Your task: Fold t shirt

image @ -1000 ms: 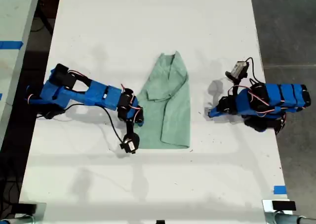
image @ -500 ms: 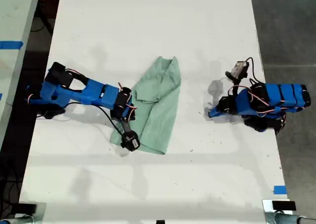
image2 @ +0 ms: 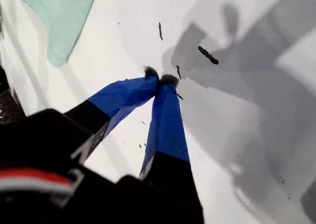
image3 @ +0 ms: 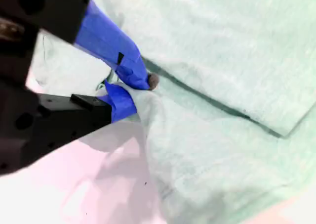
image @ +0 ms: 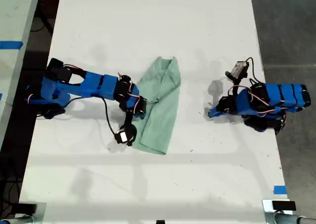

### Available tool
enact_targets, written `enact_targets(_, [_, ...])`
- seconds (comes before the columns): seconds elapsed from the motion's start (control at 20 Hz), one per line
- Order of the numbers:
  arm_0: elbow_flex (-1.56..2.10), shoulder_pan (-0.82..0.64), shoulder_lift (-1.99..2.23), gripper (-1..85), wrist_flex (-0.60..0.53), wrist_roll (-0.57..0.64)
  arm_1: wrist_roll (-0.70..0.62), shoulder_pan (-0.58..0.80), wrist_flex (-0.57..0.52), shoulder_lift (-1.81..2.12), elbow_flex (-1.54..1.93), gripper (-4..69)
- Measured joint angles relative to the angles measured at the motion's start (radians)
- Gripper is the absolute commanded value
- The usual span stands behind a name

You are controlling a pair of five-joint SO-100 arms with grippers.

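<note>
A white counter [image: 148, 184] fills most of the exterior view, with dark floor seen along both of that view's sides and bits of blue tape at its edges. On the counter, near the middle, the t shirt [image: 160, 105] is laid as a long, wrinkled, pale mint-green bundle, slanted from its narrow upper end down toward the exterior view's left, where its wider lower end lies. Two blue arms are set on the counter, one at each side of the exterior view. The second arm [image: 84, 85] is stretched from the exterior view's left toward the cloth, and my second claw [image3: 129, 88] is seen in the second wrist view pinched tight on a fold at the edge of the t shirt [image3: 222, 85], with cloth gathered between the blue-taped tips; in the exterior view this claw [image: 139, 108] is placed at the bundle's left edge, about halfway along it. The first arm [image: 266, 103] is folded at the exterior view's right, well apart from the cloth. My first claw [image2: 159, 76] is shown in the first wrist view with its tips pressed together and nothing between them, just above the bare counter, where small dark specks are scattered; a corner of the t shirt [image2: 59, 11] is seen beyond it.
</note>
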Motion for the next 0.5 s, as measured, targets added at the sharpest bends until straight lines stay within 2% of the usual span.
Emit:
enact_targets(0.2, [-0.003,-0.009,-0.017,0.0,-0.106,0.066,0.0,0.0,0.0,0.0,0.0,1.4])
enact_targets(0.35, [-0.074,-0.011,-0.058,0.0,-0.141,0.106,0.0,0.0,0.0,0.0,0.0,1.4])
enact_targets(0.4, [-0.087,-0.011,-0.067,3.3,-0.152,0.115,0.0,0.0,0.0,0.0,0.0,1.4])
enact_targets(0.45, [-0.095,-0.011,-0.077,15.9,-0.163,0.12,0.0,0.0,0.0,0.0,0.0,1.4])
enact_targets(0.5, [-0.098,-0.011,-0.086,19.7,-0.169,0.126,0.0,0.0,0.0,0.0,0.0,1.4])
